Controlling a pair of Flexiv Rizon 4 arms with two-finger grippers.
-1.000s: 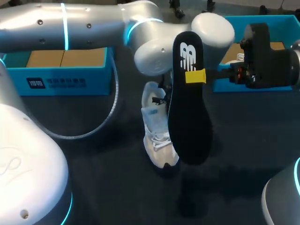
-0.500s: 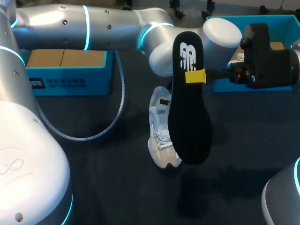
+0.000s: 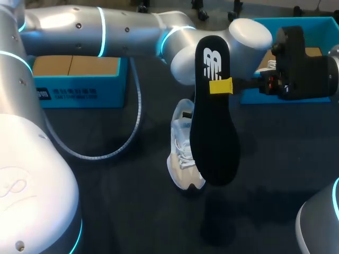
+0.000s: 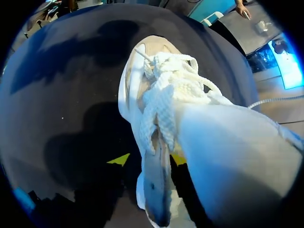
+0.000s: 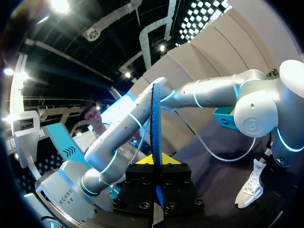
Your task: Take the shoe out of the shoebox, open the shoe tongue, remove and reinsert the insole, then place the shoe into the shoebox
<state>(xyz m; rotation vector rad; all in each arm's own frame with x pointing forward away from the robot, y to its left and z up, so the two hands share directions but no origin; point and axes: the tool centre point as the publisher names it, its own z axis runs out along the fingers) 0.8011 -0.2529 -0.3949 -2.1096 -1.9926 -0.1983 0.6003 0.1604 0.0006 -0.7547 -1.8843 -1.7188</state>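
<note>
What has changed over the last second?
The left arm swung toward the right side of the head view, and the shoe shifted the same way with it. The right gripper stayed shut on the insole, which kept its place above the table.

Table [image 3: 275, 159]: dark, matte black surface that fills most of the head view.

Directly on it:
- White shoe [image 3: 180, 159], centre of frame, sole down, toe toward the lower edge, laces up.
- Left shoebox [image 3: 79, 92], blue, upper left, open, brown inside.
- Right shoebox [image 3: 318, 26], blue, upper right, open, well apart from the other box.
- Grey cable [image 3: 114, 148], looped over the left half; cannot tell whether it touches the surface.
</note>
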